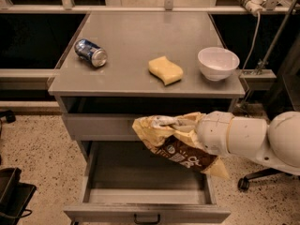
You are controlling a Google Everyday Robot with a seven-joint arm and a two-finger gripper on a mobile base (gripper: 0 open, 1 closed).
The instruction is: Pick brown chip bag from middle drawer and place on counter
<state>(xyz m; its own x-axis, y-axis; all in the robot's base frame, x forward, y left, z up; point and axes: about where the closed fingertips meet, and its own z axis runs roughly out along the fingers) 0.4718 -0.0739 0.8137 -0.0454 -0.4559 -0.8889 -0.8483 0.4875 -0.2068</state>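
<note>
The brown chip bag (176,142) is dark brown and tan-yellow with white lettering. It hangs in the air in front of the closed top drawer, above the open middle drawer (145,191). My gripper (185,125) is shut on the bag's upper edge, and the white arm comes in from the right. The bag is below the level of the grey counter (140,41). The drawer's grey floor shows bare under the bag. Its black bar handle is at the bottom edge of the view.
On the counter lie a blue soda can (91,53) on its side at the left, a yellow sponge (165,70) in the middle and a white bowl (218,63) at the right. A chair base (248,179) stands right of the cabinet.
</note>
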